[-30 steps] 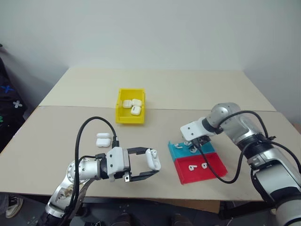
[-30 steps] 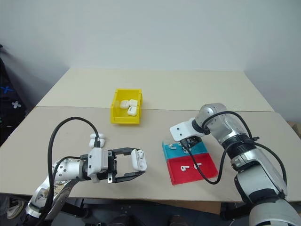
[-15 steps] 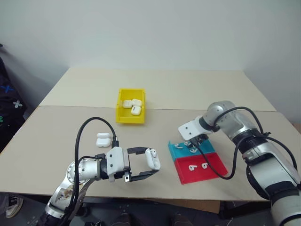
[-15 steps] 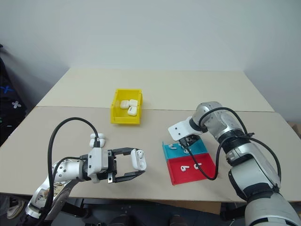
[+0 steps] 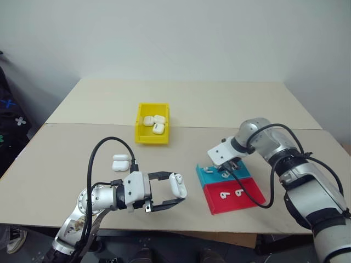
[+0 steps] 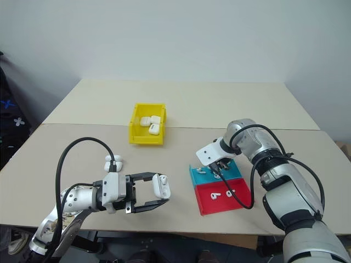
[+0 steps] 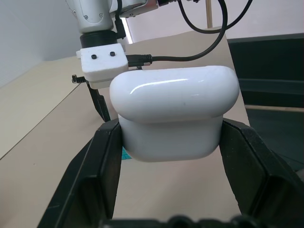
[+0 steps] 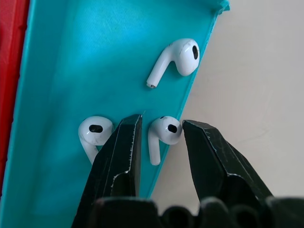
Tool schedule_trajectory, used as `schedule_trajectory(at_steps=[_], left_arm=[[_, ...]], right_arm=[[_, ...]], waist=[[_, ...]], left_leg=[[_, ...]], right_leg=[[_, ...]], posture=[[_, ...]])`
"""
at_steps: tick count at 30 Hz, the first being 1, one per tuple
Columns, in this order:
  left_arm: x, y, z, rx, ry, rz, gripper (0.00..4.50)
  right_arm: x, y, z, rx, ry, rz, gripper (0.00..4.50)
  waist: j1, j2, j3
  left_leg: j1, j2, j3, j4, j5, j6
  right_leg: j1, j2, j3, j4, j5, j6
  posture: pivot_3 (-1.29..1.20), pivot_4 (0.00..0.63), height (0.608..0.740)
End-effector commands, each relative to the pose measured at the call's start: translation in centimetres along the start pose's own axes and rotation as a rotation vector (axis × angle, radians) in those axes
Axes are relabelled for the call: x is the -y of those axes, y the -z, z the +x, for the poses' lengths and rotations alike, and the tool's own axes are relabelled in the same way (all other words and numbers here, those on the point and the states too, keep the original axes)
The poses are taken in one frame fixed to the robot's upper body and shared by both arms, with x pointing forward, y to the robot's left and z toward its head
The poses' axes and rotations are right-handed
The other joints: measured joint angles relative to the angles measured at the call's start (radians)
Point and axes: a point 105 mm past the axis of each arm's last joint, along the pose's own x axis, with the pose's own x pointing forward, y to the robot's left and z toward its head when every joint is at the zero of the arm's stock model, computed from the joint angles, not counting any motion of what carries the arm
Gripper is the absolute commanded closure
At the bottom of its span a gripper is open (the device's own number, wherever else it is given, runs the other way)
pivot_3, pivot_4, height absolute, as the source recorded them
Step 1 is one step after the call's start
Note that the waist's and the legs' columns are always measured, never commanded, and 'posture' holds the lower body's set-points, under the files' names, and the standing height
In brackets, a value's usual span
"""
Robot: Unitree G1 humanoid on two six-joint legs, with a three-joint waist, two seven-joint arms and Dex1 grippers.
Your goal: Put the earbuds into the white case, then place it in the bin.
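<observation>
My left gripper (image 5: 176, 188) hangs over the table's near edge, shut on a white case (image 7: 173, 114) with its lid up. Over the blue half of the tray (image 5: 211, 177), my right gripper (image 5: 226, 171) points steeply down. Its fingers (image 8: 126, 142) stand open, close on either side of one earbud (image 8: 164, 132) lying at the tray's edge. Two more earbuds (image 8: 178, 57) (image 8: 94, 133) lie on the blue surface nearby. The yellow bin (image 5: 140, 136) stands further back on the table, with three white cases (image 5: 158, 124) inside.
The tray's red half (image 5: 249, 201) holds two more earbuds (image 5: 224, 195). A spare white case (image 5: 120, 162) lies on the table near my left arm. A black cable loops above that arm. Open tabletop lies between the bin and the tray.
My right gripper's jaws have narrowed around the earbud at the tray's edge, and its wrist has tipped slightly. The left gripper and its case have not moved.
</observation>
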Motion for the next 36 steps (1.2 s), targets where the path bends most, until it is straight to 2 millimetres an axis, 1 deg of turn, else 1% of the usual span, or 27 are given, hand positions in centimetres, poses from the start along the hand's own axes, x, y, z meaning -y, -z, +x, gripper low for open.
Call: schedule_trajectory(at_steps=[1, 10, 19, 22, 24, 33, 36], left_arm=[[0.14, -1.16, 0.13, 0.036, -0.001, 0.053, 1.73], [0.22, -1.08, 0.19, 0.034, 0.0, 0.055, 1.73], [0.32, -1.05, 0.2, 0.034, 0.002, 0.056, 1.73], [0.37, -1.06, 0.24, 0.035, 0.004, 0.055, 1.73], [0.37, -1.06, 0.25, 0.036, 0.005, 0.055, 1.73], [0.35, -1.08, 0.21, 0.036, 0.006, 0.053, 1.73], [0.32, -1.14, 0.18, 0.038, 0.005, 0.053, 1.73]], right_arm=[[0.95, -0.29, -1.08, -0.022, 0.016, -0.032, 2.69], [1.25, -0.05, -0.89, -0.038, 0.01, -0.009, 2.69], [1.03, 0.11, -0.68, -0.045, -0.004, -0.012, 2.69], [0.61, 0.2, -0.62, -0.043, -0.023, -0.022, 3.29], [0.63, 0.24, -0.61, -0.045, -0.019, -0.019, 3.86], [0.82, 0.22, -0.68, -0.045, 0.0, -0.021, 3.86], [1.03, -0.02, -1.11, -0.028, 0.02, -0.018, 3.86]], waist=[[0.0, 0.0, 0.0], [0.0, 0.0, 0.0], [0.0, 0.0, 0.0], [0.0, 0.0, 0.0], [0.0, 0.0, 0.0], [0.0, 0.0, 0.0], [0.0, 0.0, 0.0]], left_leg=[[0.0, 0.0, 0.0, 0.0, 0.0, 0.0], [0.0, 0.0, 0.0, 0.0, 0.0, 0.0], [0.0, 0.0, 0.0, 0.0, 0.0, 0.0], [0.0, 0.0, 0.0, 0.0, 0.0, 0.0], [0.001, 0.0, 0.0, 0.0, 0.0, 0.0], [0.001, 0.0, 0.0, 0.0, 0.0, 0.0], [0.001, 0.0, 0.0, 0.0, 0.0, 0.0]], right_leg=[[0.0, 0.0, 0.0, 0.0, 0.0, 0.0], [0.0, 0.0, 0.0, 0.0, 0.0, 0.0], [0.0, 0.0, 0.0, 0.001, 0.0, 0.0], [0.0, 0.0, 0.0, 0.001, 0.0, 0.0], [0.0, 0.0, 0.0, 0.001, 0.0, 0.0], [0.0, 0.0, 0.0, 0.001, 0.0, 0.0], [0.0, 0.0, 0.0, 0.001, 0.0, 0.0]], posture=[[0.0, 0.15, 0.74], [0.0, 0.15, 0.74], [0.0, 0.15, 0.74], [0.0, 0.15, 0.74], [0.0, 0.15, 0.74], [0.0, 0.15, 0.74], [0.0, 0.15, 0.74]])
